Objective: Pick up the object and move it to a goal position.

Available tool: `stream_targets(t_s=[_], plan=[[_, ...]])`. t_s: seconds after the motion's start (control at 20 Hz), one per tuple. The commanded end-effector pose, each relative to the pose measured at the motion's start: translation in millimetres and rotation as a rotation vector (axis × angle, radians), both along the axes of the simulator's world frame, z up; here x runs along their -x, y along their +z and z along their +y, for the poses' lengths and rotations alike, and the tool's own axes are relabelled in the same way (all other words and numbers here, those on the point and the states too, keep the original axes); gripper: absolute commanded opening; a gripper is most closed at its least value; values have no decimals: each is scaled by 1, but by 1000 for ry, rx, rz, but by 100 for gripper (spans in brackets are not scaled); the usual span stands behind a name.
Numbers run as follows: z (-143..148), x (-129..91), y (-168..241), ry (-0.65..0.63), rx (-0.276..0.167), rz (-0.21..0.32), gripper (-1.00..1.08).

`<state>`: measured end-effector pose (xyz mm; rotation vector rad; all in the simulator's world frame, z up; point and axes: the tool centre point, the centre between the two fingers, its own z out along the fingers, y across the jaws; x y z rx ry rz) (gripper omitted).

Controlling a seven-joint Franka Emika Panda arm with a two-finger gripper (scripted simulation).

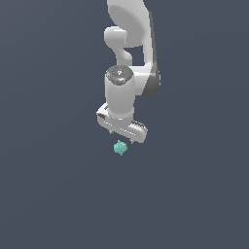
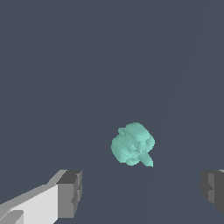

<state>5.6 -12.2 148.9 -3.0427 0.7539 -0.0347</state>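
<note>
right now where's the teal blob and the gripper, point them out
teal blob (image 2: pixel 132 144), wrist view, middle of its lumpy body
gripper (image 1: pixel 122 132), exterior view, midway between its fingertips, jaws open

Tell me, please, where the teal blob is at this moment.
In the exterior view the teal blob lies just below the open gripper, near centre; in the wrist view it shows between the fingers, untouched.

Exterior view high, distant, wrist view close, downward
</note>
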Motion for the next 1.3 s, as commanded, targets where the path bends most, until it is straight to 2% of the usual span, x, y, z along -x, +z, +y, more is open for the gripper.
stream_targets(t_s=[0.0, 0.85, 1.25], plan=[[0, 1, -6, -74, -3, 3, 100], [-6, 7, -44, -564, -11, 19, 100], [-9, 9, -56, -718, -9, 22, 100]])
